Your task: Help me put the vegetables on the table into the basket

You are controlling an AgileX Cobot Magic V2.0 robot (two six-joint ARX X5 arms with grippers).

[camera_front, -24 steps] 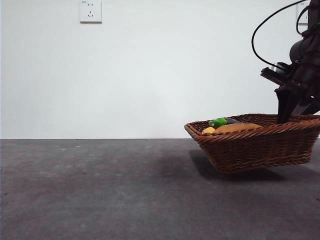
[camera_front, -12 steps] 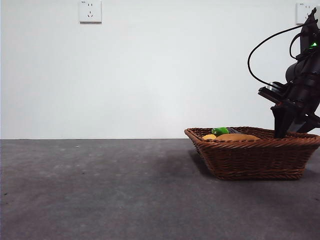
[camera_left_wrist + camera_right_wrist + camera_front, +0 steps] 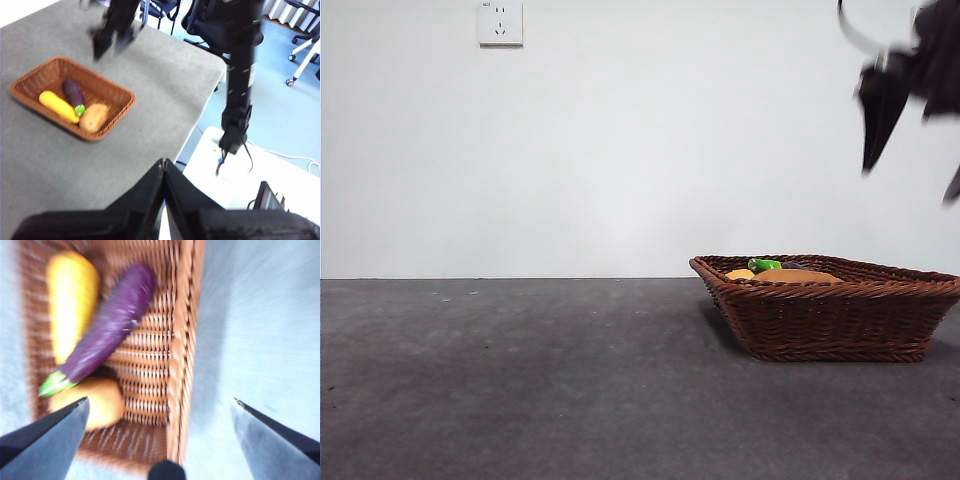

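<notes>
The basket stands flat on the table at the lower right of the front view, its right end cut by the frame edge. All three vegetables lie inside it. In the left wrist view the basket sits at the left of the frame, and the corn cob, the eggplant and the potato rest side by side on its floor; the eggplant's green stem end points toward the potato. From the front, only the tops of the contents show above the braided rim: a yellow tip, a green stem and the tan potato.

The right gripper hangs blurred at the upper right of the front view, well above the basket and clear of it. Its jaws are spread wide and grip nothing; in the right wrist view they frame the basket's rim, with the eggplant, corn cob and potato seen below. The left gripper is well apart from the basket, jaws pressed together and empty. A wall socket is at the upper left of the front view.
</notes>
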